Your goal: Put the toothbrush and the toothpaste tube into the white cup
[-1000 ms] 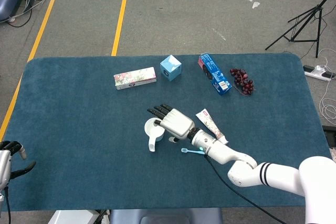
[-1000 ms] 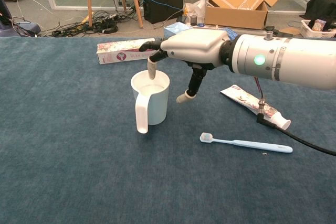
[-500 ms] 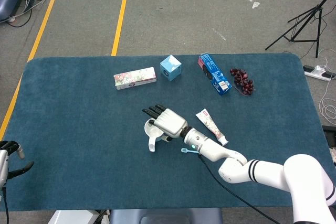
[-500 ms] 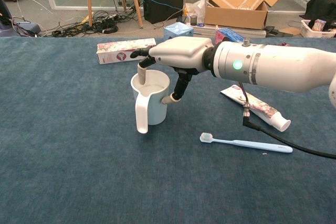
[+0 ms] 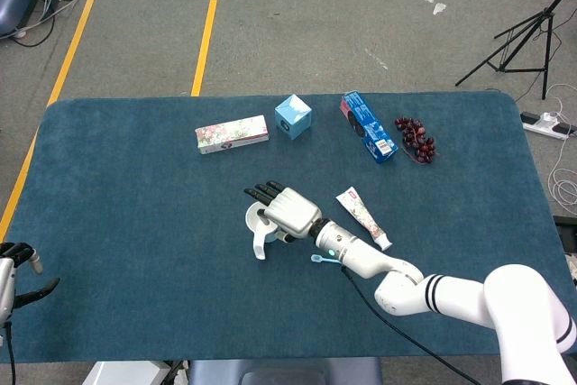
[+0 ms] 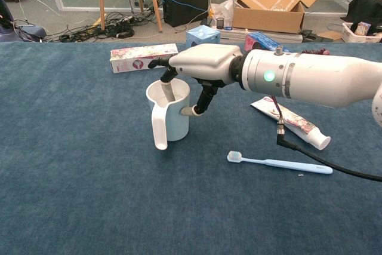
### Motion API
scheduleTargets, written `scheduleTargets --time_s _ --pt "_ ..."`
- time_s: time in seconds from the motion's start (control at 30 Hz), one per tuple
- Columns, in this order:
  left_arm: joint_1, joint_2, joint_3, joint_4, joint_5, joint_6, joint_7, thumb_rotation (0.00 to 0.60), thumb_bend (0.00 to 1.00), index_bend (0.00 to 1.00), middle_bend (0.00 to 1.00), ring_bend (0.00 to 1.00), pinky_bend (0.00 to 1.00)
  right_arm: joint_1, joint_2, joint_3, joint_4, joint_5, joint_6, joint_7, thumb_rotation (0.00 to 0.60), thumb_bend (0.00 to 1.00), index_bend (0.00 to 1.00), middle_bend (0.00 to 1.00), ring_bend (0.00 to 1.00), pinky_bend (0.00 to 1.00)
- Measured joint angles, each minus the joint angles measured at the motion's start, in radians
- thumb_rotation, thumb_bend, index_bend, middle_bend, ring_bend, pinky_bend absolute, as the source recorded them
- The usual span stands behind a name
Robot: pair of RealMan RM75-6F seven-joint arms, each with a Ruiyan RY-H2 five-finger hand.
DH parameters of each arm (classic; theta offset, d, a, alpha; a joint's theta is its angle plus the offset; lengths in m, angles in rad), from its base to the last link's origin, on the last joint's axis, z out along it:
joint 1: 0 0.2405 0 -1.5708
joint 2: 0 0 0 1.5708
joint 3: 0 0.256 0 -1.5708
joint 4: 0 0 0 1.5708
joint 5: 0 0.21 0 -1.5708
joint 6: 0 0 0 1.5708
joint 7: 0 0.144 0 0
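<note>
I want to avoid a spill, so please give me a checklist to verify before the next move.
1. White cup upright: ok.
2. Right hand grips the cup, a finger inside the rim, thumb against the outer wall: ok.
3. Toothbrush free on the table, apart from the cup: ok.
4. Toothpaste tube reachable: ok, the forearm and cable are clear of it.
5. Left hand free at the table edge: ok.

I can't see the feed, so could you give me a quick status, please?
Right hand grips white cup at rim. Left hand idle at table edge. Toothbrush and toothpaste tube on table, right forearm above the toothbrush.
</note>
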Motion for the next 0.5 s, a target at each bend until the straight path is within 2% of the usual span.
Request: scheduleTargets --time_s 0.5 --pt "-0.003 -0.005 0.002 0.002 -0.004 -0.012 0.012 0.6 0.0 0.65 0.51 0.37 0.37 -0.026 0.024 -0.034 -0.042 -0.004 0.043 -0.045 0.6 0.3 0.62 0.0 0.0 0.12"
